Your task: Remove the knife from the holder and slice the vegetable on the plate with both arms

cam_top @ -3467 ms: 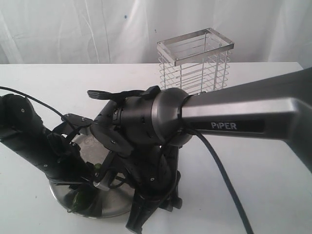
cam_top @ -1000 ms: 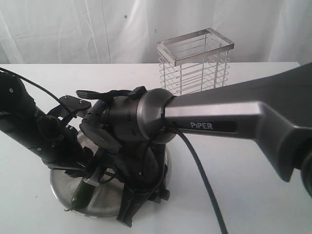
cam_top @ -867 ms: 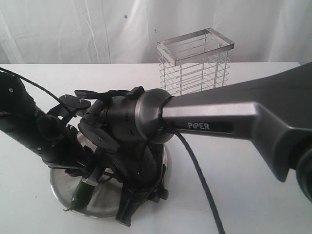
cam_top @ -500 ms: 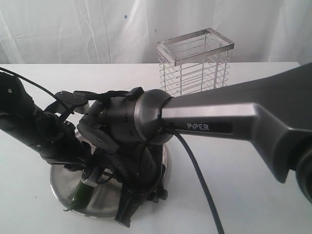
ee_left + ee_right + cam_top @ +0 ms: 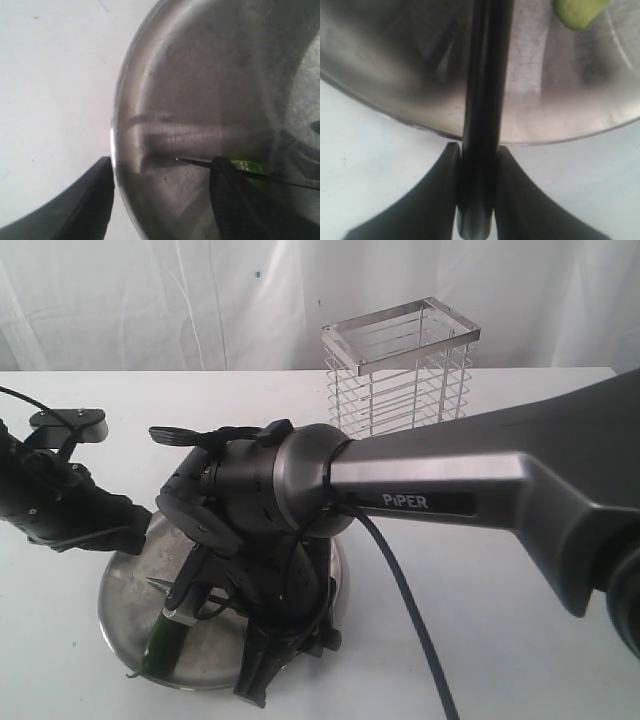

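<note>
With the left gripper (image 5: 160, 195) spread empty at the plate (image 5: 125, 585) rim, lower left of the exterior view, the vegetable (image 5: 168, 635) lies unheld and could roll under the knife (image 5: 482, 115) pinched in the right jaws.

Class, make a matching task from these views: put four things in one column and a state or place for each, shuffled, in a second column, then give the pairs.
1. knife
2. left gripper
3. holder
4. vegetable

A. lying on the plate
B. open, holding nothing
C. clamped in the right gripper
D. standing on the table behind the plate

Pairs: 1-C, 2-B, 3-D, 4-A
</note>
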{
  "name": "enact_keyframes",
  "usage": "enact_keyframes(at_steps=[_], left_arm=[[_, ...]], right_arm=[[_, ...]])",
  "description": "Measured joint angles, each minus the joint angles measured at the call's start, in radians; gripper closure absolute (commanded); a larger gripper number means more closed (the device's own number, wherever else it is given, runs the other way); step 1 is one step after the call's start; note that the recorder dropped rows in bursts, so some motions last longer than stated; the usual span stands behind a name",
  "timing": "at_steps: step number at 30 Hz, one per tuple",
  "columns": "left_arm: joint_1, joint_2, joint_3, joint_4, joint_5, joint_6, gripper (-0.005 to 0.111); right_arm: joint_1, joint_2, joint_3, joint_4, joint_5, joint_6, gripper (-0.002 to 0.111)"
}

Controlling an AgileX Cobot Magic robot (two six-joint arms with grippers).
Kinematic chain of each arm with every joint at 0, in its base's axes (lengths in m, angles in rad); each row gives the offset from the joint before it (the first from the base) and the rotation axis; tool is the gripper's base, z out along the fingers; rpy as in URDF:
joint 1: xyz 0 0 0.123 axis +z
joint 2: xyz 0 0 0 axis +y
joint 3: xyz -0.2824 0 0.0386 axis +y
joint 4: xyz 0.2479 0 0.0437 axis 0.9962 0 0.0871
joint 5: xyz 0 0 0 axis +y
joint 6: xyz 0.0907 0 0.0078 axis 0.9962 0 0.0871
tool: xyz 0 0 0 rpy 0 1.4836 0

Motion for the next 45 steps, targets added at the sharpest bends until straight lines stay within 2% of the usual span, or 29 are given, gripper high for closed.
enact_keyframes(at_steps=[10, 18, 45], left_arm=[[0.0, 0.0, 0.0, -0.04, 0.0, 0.012, 0.047], [-0.051, 0.002, 0.0, -0.114, -0.002, 0.119, 0.047], [-0.051, 0.173, -0.018, -0.149, -0.004, 0.16, 0.047]], right_arm=[[0.0, 0.0, 0.0, -0.002, -0.016, -0.01, 0.108], [0.0, 0.0, 0.0, -0.01, -0.004, -0.015, 0.108], [0.0, 0.003, 0.0, -0.029, 0.011, -0.014, 0.108]])
